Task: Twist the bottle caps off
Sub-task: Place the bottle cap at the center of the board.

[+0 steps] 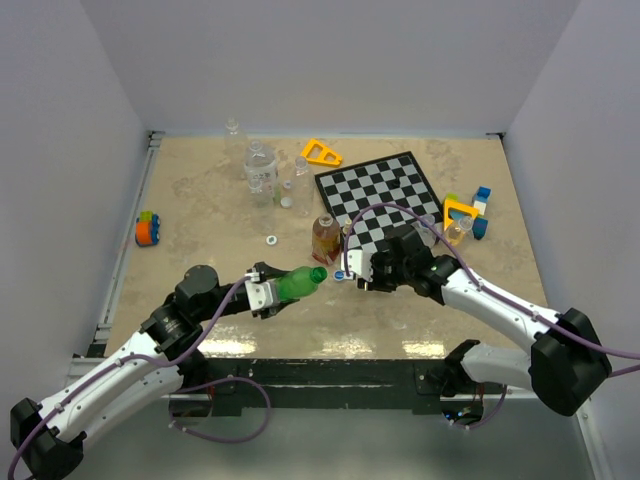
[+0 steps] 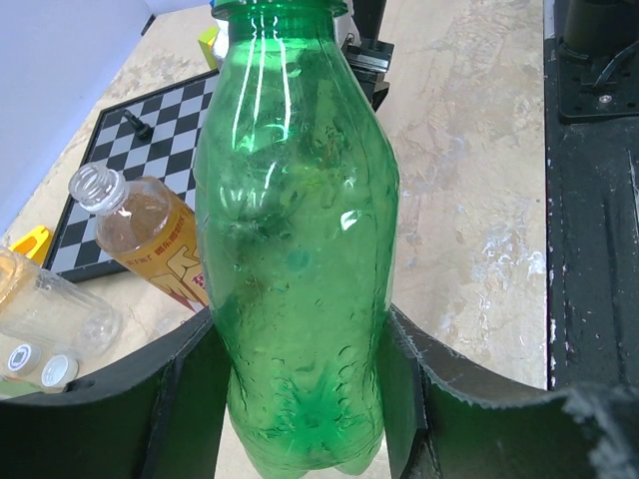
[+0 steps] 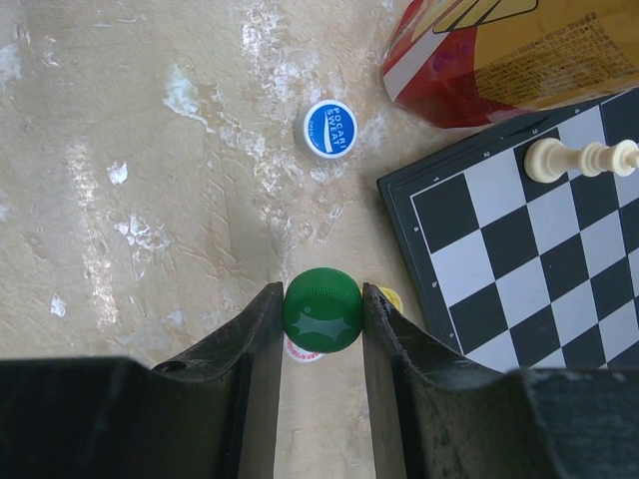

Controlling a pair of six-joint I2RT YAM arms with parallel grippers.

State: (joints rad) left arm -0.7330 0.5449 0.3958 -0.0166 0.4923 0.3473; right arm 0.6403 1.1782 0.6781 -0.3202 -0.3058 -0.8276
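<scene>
Elbows out, left hand [image 1: 272,292] on bottle [image 1: 298,283] (right hand [image 3: 321,301] on cap [image 3: 321,313])

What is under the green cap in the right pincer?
On the table below the green cap, edges of a white cap and a yellow cap show. The green cap and the fingers cover the rest of both.

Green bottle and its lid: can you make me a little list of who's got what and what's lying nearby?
left hand: shut on the green bottle, holding it tipped sideways
right hand: shut on the green cap, which is off the bottle
blue cap: lying loose on the table near the amber bottle
amber bottle: standing by the chessboard, no cap on
chess piece: white, standing on the chessboard
</scene>
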